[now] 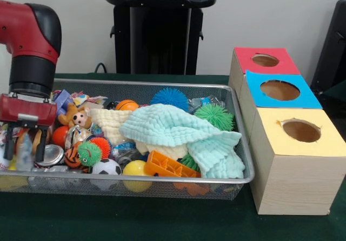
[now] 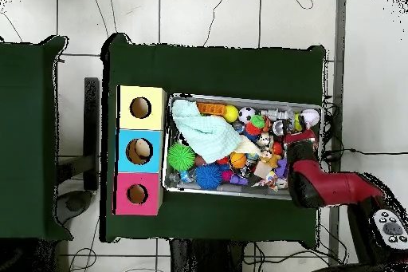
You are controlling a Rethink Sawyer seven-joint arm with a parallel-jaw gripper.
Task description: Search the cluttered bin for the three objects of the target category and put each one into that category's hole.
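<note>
Gripper and red arm hang over the left end of the bin in the front view, the two dark fingers lowered among the toys with a gap between them; something pale and shiny sits in that gap, but I cannot tell whether the fingers are clamped on it. Just right of the fingers lies one silver can, then a small tiger toy, a soccer ball and a yellow ball along the front rim. One stuffed bear sits farther back. Crinkly clear plastic shows between the toys near the middle, and another bit by the back rim; how many such lumps there are cannot be counted. One pale green cloth drapes over the middle and right of the bin, with an orange plastic piece in front of it. Spiky balls number at least four: one blue, two green, one small green-and-red. Toward the right edge of the green tabletop stand three wooden boxes in a row, touching: red top farthest back, blue-topped hole in the middle, yellow top nearest. Overhead, something pale shows inside the blue hole.
</note>
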